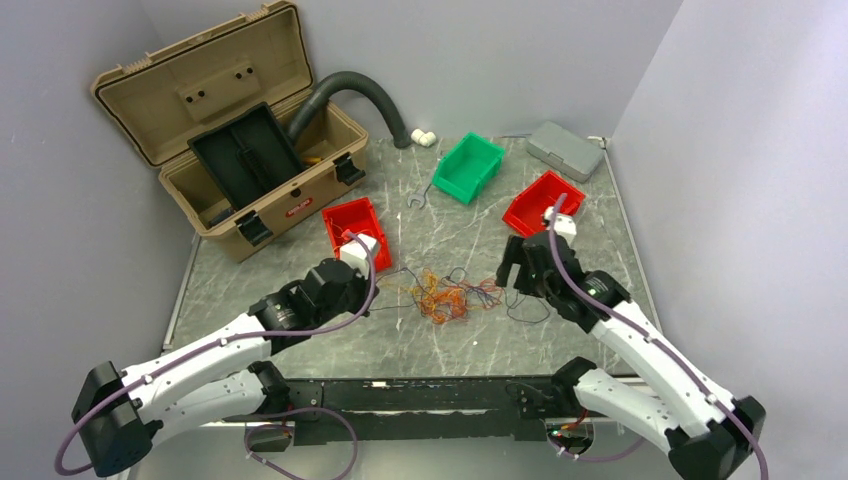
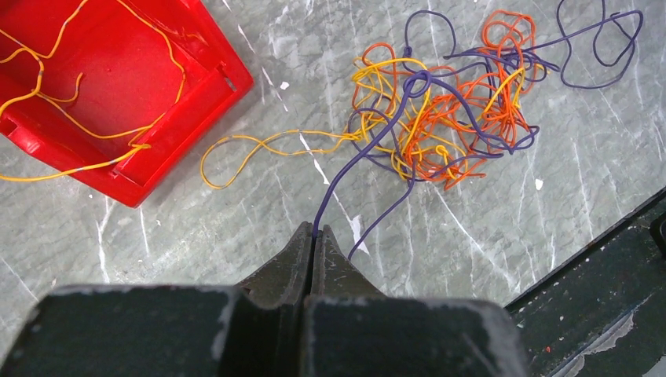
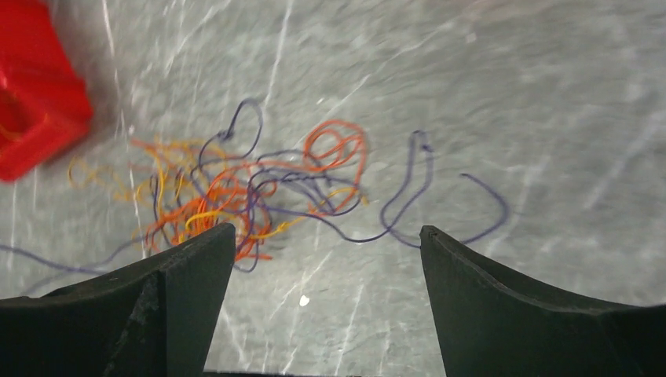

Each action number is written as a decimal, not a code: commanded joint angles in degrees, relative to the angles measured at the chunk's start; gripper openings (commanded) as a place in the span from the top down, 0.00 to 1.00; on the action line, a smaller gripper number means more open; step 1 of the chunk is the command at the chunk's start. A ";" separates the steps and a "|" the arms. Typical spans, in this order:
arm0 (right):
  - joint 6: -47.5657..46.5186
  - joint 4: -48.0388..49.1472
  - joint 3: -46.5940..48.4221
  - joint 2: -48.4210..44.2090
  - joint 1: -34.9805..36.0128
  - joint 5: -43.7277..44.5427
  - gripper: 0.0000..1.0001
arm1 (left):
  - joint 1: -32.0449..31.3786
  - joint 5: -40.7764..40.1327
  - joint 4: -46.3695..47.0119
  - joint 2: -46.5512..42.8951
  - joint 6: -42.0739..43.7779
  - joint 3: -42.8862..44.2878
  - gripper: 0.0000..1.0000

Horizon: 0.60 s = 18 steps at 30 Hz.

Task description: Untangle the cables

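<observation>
Sprawling across the centre of the overhead view, the tangle of thin orange, yellow and dark purple cables (image 1: 452, 296) lies on the grey marbled desk (image 1: 440, 230), between the two white arms. The left jaws are pressed together on one dark purple strand (image 2: 343, 171), which runs up from their tips into the knot. From the left wrist, the knot fills the upper right of the frame. A loose yellow strand (image 2: 259, 149) loops out to the left, near the shallow red plastic bin (image 2: 126, 86) in the upper left, where more yellow wire lies. The right jaws stand wide apart and hold nothing, hanging over the desk at the right edge of the tangle. That wrist view is blurred. Stray purple loops (image 3: 408, 188) trail out to the right of the heap.
</observation>
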 commanded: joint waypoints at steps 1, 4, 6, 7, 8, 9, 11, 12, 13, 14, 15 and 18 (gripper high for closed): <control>-8.75 11.07 -1.93 5.22 -0.14 -14.87 0.10 | -0.26 -0.43 0.26 -1.44 1.37 2.36 1.00; -12.51 12.33 -1.53 9.85 -0.02 -19.71 0.12 | -0.29 -0.76 -0.06 -1.04 1.09 2.63 1.00; -13.79 12.82 -1.48 12.46 0.01 -20.46 0.12 | -0.28 -0.57 0.17 -0.79 1.08 2.67 1.00; -14.51 13.13 -1.60 13.67 -0.02 -20.59 0.12 | -0.28 -0.55 0.30 -0.65 0.96 2.65 1.00; -15.08 13.45 -1.69 14.49 -0.05 -20.65 0.12 | -0.28 -0.52 0.39 -0.53 0.92 2.69 1.00; -15.70 13.60 -1.65 15.23 -0.05 -20.64 0.12 | -0.29 -0.46 0.44 -0.46 0.87 2.73 1.00; -16.87 13.35 -1.51 16.50 -0.05 -20.67 0.13 | -0.32 -0.56 0.52 -0.36 0.74 2.89 1.00; -17.33 13.13 -1.51 16.90 -0.05 -20.45 0.14 | -0.30 -0.59 0.42 -0.34 0.73 2.98 1.00; -17.63 12.93 -1.63 17.28 0.03 -19.88 0.14 | -0.28 -0.54 0.39 -0.33 0.73 3.00 1.00; -17.66 12.94 -1.94 17.55 0.00 -19.37 0.14 | -0.26 -0.39 0.54 -0.26 0.80 3.04 1.00; -17.66 13.06 -2.35 17.79 -0.03 -18.95 0.15 | -0.26 -0.29 0.58 -0.09 0.94 3.07 1.00; -17.39 14.21 -3.68 18.71 -0.01 -18.49 0.25 | -0.25 0.02 0.80 0.68 0.95 3.47 1.00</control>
